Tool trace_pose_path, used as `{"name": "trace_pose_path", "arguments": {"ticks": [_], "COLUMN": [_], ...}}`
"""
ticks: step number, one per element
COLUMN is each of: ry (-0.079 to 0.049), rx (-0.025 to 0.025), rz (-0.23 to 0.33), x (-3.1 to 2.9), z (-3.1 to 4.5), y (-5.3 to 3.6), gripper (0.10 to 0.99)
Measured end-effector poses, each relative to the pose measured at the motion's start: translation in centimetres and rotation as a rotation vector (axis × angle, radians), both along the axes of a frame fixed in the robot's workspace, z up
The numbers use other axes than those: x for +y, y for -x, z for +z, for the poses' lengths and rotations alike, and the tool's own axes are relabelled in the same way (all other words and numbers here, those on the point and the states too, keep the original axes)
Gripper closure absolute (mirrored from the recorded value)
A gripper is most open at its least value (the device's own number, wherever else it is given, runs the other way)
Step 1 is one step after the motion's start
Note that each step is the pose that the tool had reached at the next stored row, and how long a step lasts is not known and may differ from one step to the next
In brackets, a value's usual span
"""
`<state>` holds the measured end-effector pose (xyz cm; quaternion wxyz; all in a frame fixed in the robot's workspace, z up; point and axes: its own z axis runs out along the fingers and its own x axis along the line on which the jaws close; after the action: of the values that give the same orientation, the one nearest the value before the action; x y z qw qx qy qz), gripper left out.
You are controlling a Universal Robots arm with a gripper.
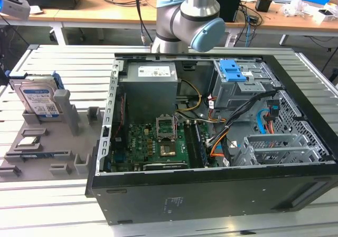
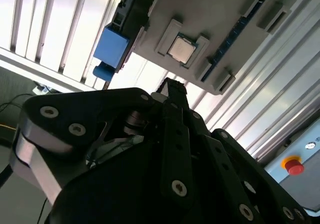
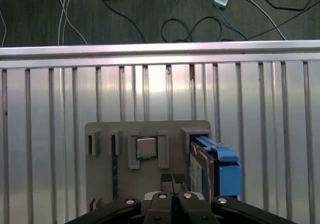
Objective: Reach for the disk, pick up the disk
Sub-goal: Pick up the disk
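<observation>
In the exterior view, the disk is propped in a fixture on the slatted surface at nine o'clock of the computer case, desks are seen at twelve, and the hand's fingers can't be made out.

In both wrist views the gripper points at the grey holder plate, well clear of it, black fingers pressed together on nothing. In the exterior view the grey arm's blue-capped joint stands far beyond that plate.

One disk, one grey holder tray, one loose processor chip, one open computer case, one robot arm.
</observation>
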<state>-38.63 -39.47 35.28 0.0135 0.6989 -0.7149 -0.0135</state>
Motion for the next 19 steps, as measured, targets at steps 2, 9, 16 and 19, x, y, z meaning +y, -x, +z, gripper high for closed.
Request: {"name": "trace_pose_path", "arguments": {"ticks": [2, 9, 16, 19], "ry": [0.000, 0.000, 0.000, 0.000], "rx": [0.0000, 0.0000, 0.0000, 0.0000], "rz": [0.023, 0.051, 0.060, 0.063], "x": [0.00, 0.00, 0.00, 0.00], "z": [0.00, 0.00, 0.00, 0.00], "y": [0.00, 0.00, 0.00, 0.00], "gripper": [0.980, 0.980, 0.671, 0.541]}}
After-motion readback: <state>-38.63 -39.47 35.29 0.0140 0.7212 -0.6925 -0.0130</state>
